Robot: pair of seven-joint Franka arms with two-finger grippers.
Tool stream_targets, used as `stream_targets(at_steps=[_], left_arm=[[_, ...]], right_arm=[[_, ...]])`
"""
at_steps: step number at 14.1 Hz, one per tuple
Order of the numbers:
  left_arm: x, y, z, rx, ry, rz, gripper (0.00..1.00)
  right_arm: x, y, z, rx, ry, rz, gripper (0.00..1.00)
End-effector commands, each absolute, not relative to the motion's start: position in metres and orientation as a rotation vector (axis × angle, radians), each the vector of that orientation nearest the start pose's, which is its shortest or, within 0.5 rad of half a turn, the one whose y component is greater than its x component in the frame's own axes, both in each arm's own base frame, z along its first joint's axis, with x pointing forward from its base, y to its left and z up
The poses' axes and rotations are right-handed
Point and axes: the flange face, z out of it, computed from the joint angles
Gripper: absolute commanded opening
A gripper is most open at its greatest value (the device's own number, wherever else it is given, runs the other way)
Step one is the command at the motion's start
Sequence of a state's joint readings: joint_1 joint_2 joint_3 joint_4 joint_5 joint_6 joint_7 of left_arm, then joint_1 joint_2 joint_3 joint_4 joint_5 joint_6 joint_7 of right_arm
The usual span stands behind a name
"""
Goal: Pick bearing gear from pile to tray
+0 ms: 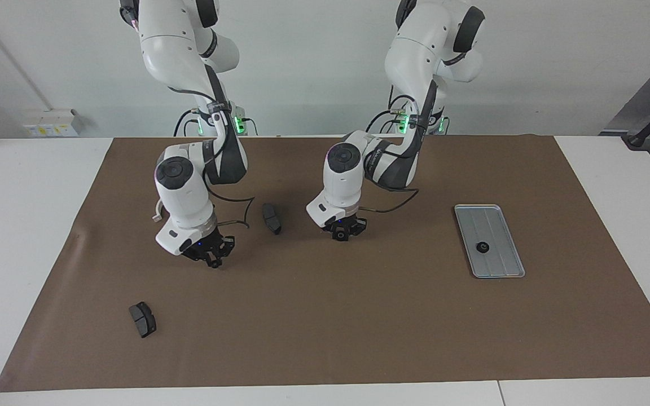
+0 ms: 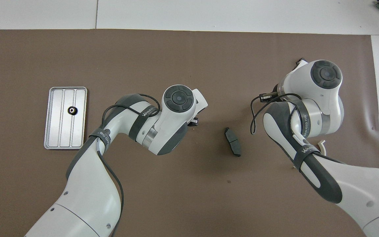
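Observation:
The silver tray point(image 1: 500, 256) lies on the brown mat toward the left arm's end; it also shows in the overhead view point(image 2: 56, 125). One black ring point(image 1: 481, 246) lies in it, also seen from overhead point(image 2: 72, 111). One dark brake pad point(image 1: 271, 218) point(image 2: 232, 141) lies between the two grippers. A second brake pad point(image 1: 143, 319) lies farther from the robots, toward the right arm's end. A white arc point(image 1: 156, 211) point(image 2: 322, 144) shows beside the right arm's wrist. My left gripper point(image 1: 347, 231) hangs low over the mat between the first pad and the tray. My right gripper point(image 1: 213, 256) hangs low over the mat.
The brown mat point(image 1: 325, 327) covers most of the white table. The overhead view hides both grippers under the arms' wrists. A wall socket box point(image 1: 51, 123) sits at the table's edge near the robots.

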State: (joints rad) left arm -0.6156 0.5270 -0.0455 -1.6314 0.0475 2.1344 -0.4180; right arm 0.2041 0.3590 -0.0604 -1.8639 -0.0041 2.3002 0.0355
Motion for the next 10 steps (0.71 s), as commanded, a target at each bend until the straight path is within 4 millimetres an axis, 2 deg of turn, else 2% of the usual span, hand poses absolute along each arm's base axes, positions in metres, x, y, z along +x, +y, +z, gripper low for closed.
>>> stream_targets(at_steps=[1,4,5,6,7,10], left_arm=[[0.574,-0.383,0.345,-3.064,0.317,0.011,0.00],[0.610,-0.332,0.369,-3.077,0.271,0.006,0.00],[0.625,-0.300,0.379,-3.089,0.270,-0.008,0.00],[0.634,-0.273,0.394,-3.097,0.311,-0.019,0.00],[0.639,-0.247,0.405,-3.097,0.339,-0.005,0.00],[0.644,-0.169,0.413,-3.065,0.484,0.093,0.00]], right_arm=[[0.629,0.099,0.345,-3.134,-0.113,-0.112,0.00],[0.627,0.112,0.349,-3.131,-0.092,-0.123,0.00],[0.624,0.128,0.351,-3.128,-0.058,-0.127,0.00],[0.621,0.154,0.355,-3.122,-0.025,-0.140,0.00],[0.618,0.170,0.356,-3.116,0.025,-0.150,0.00],[0.604,0.225,0.358,-3.086,0.134,-0.194,0.00]])
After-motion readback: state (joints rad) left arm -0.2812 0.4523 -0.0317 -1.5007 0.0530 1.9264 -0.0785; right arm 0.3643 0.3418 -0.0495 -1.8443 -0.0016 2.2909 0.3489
